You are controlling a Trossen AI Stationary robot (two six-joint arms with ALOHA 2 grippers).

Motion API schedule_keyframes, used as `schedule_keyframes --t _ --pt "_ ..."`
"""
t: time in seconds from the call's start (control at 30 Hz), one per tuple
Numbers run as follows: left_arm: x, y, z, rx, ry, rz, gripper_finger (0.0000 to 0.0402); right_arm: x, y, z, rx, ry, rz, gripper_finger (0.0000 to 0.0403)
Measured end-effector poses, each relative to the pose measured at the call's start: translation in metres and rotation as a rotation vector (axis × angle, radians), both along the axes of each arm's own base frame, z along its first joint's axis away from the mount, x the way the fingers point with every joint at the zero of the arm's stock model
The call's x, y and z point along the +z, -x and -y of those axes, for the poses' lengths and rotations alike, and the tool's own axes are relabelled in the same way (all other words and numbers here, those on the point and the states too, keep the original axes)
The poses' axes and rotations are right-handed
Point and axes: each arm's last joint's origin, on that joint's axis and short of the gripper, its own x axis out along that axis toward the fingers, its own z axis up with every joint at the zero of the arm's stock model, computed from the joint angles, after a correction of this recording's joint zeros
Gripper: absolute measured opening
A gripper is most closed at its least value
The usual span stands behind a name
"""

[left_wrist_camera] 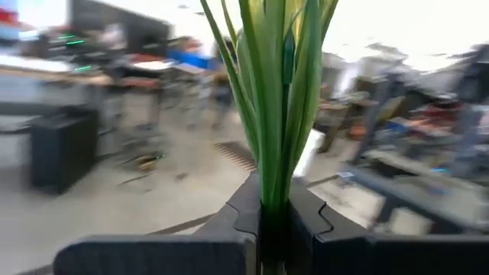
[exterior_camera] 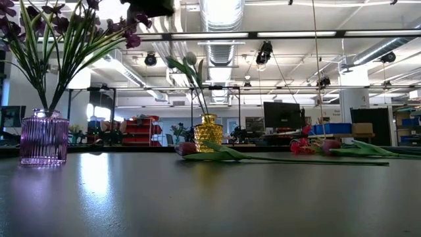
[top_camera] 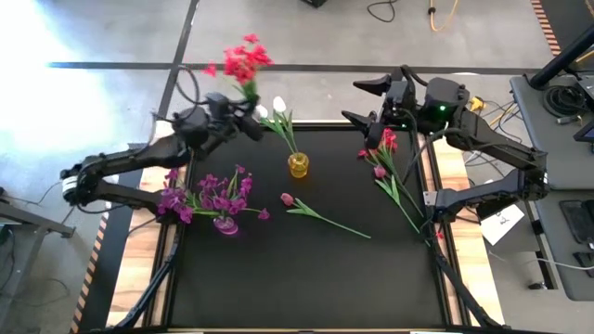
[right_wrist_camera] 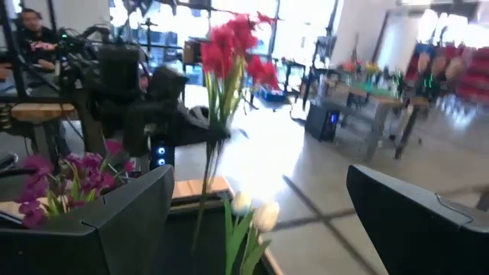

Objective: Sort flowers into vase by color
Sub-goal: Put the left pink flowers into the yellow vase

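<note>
My left gripper is raised over the table's far edge and shut on a red-pink bunch, which also shows in the right wrist view. My right gripper hangs open above the far right corner, over more red-pink flowers that lie flat on the mat. White tulips stand with their stems in a yellow vase. A purple bunch stands in a purple vase. A pink bud lies on its side mid-table. My left gripper pinches the red-pink bunch's green stems together between its two fingers. The stems stand upright in the hold, with the blossoms above and the stem ends hanging below. The bunch is lifted clear of the table.
The black mat is bare across its near half. The two vases stand in the far half, with the bud's long stem between them and the right edge. Wooden strips border the mat left and right. A person sits in the room behind.
</note>
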Motion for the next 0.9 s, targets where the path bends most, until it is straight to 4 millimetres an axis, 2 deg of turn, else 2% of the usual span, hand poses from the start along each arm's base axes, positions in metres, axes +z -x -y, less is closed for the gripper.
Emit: schedule_keyframes --t 0.2,0.33,0.5,0.6,0.7,0.9 --pt "-0.02 -0.05 0.004 -0.199 -0.095 0.056 0.0006 0.006 0.0 -0.009 0.051 0.031 0.008 0.0381" --pt "-0.043 -0.076 -0.001 -0.193 -0.182 -0.009 0.0006 0.007 -0.001 -0.015 0.08 0.034 0.013 0.0381" --pt "-0.075 -0.101 -0.01 -0.182 -0.2 -0.079 0.0006 0.007 -0.003 -0.021 0.105 0.034 0.014 0.0381" --pt "-0.093 -0.111 -0.013 -0.185 -0.203 -0.149 0.0006 0.007 -0.003 -0.022 0.106 0.033 0.015 0.0381" --pt "-0.103 -0.116 -0.014 -0.179 -0.193 -0.178 0.0006 0.007 -0.002 -0.022 0.099 0.022 0.018 0.0381" --pt "-0.106 -0.117 -0.014 -0.179 -0.177 -0.184 0.0006 0.007 -0.002 -0.021 0.099 0.017 0.019 0.0381"
